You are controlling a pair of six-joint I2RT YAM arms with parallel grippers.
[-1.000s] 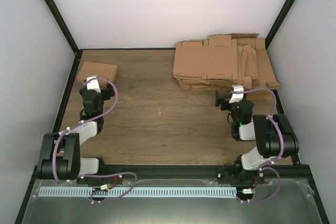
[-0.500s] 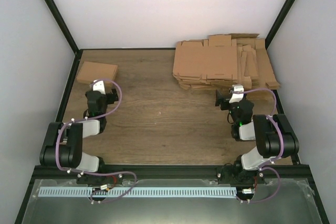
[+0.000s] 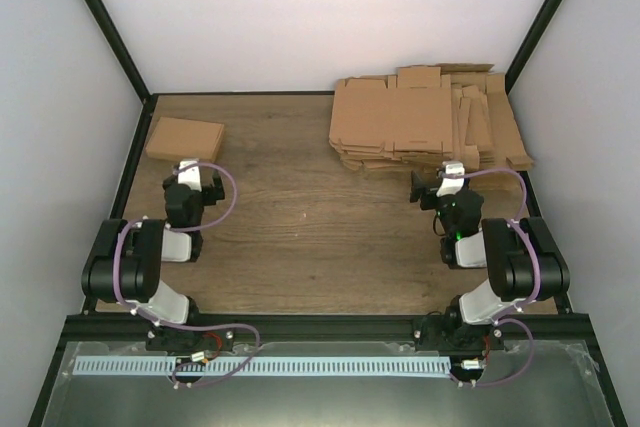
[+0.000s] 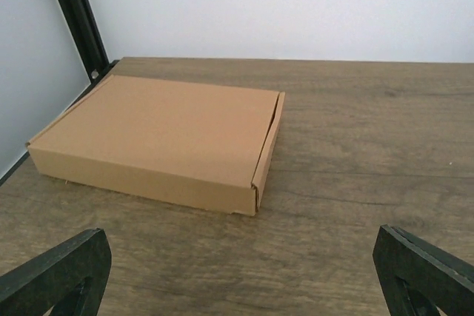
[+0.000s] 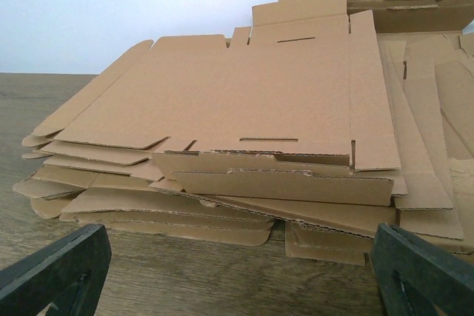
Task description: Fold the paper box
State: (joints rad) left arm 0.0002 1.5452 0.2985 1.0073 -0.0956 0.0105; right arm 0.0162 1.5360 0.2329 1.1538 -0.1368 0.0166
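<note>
The paper box (image 3: 184, 137) is a shallow, closed brown mailer box lying flat in the far left corner of the table; in the left wrist view the paper box (image 4: 159, 135) lies ahead and to the left. My left gripper (image 3: 192, 169) is a short way in front of it, open and apart from it, with nothing between its fingers (image 4: 63, 271). My right gripper (image 3: 437, 177) sits open just before the cardboard pile, and its fingers (image 5: 426, 268) hold nothing.
A pile of flat brown cardboard blanks (image 3: 425, 122) fills the far right corner, and its ragged front edges (image 5: 244, 183) are close ahead of the right gripper. Black frame posts (image 4: 74, 12) and pale walls close in the table's sides and back.
My left arm has lowered its gripper in front of the folded box. The right arm has stayed still.
</note>
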